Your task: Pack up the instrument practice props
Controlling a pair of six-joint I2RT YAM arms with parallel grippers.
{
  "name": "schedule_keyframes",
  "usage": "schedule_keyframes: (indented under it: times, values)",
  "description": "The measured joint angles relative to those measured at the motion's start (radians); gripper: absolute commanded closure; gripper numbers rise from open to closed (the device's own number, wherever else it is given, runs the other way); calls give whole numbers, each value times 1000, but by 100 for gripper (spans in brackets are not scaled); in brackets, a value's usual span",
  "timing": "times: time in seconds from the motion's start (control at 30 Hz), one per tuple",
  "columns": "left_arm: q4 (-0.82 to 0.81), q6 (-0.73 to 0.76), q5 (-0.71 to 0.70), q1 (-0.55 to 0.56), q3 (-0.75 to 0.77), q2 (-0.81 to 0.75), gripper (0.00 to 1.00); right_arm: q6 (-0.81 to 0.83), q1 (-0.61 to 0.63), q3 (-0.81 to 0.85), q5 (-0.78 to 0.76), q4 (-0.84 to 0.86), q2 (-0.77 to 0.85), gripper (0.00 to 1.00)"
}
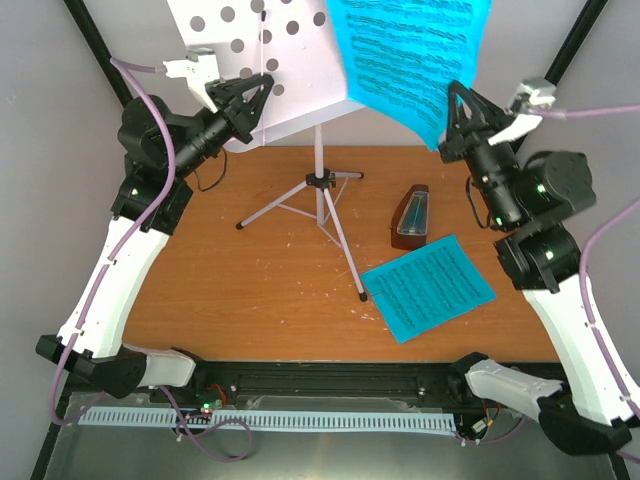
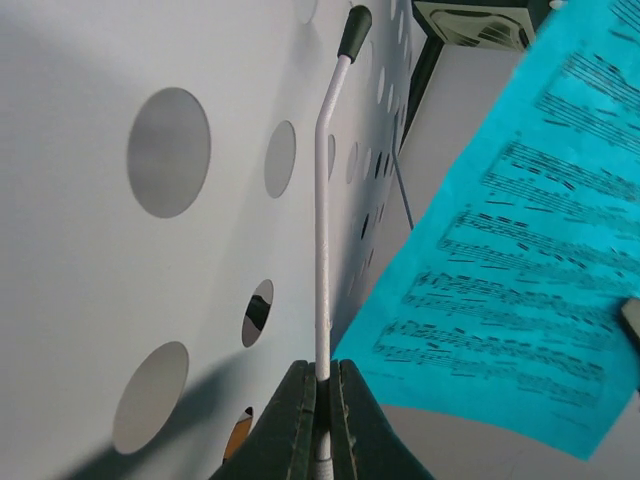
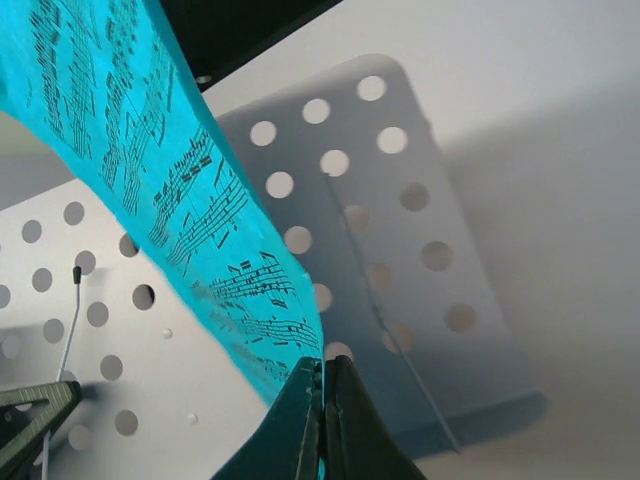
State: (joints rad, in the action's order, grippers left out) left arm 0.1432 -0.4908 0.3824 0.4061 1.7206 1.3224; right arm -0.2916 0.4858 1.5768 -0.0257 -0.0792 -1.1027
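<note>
The silvery music stand (image 1: 320, 185) stands on its tripod at the table's back, its perforated desk (image 1: 290, 70) tilted. My left gripper (image 1: 262, 92) is shut on the stand's thin wire page holder (image 2: 322, 250), which runs up between the jaws beside the desk (image 2: 80, 250). My right gripper (image 1: 455, 100) is shut on the lower corner of a cyan sheet-music page (image 1: 415, 50), held up in front of the desk (image 3: 200, 380); the page (image 3: 150, 170) enters the closed jaws. A second cyan page (image 1: 430, 285) lies flat on the table. The brown metronome (image 1: 411, 217) stands beside it.
Black frame posts (image 1: 95, 45) rise at both back corners against grey walls. A slotted white rail (image 1: 270, 418) and cables run along the near edge between the arm bases. The tripod's legs (image 1: 345, 250) spread across the wooden table's middle.
</note>
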Motion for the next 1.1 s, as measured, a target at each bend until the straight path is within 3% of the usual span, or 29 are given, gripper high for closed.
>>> schedule_keyframes:
  times: [0.23, 0.67, 0.9, 1.1]
  values:
    - [0, -25, -23, 0, -4, -2, 82, 5, 0, -151, -80, -35, 179, 97]
    - [-21, 3, 43, 2, -73, -46, 20, -106, 0, -308, -88, -260, 407, 97]
    - [30, 82, 32, 3, -95, -104, 4, -209, 0, -586, -110, -371, 588, 97]
    - [-21, 91, 70, 3, -254, -242, 3, -354, 0, -877, -93, -393, 630, 97]
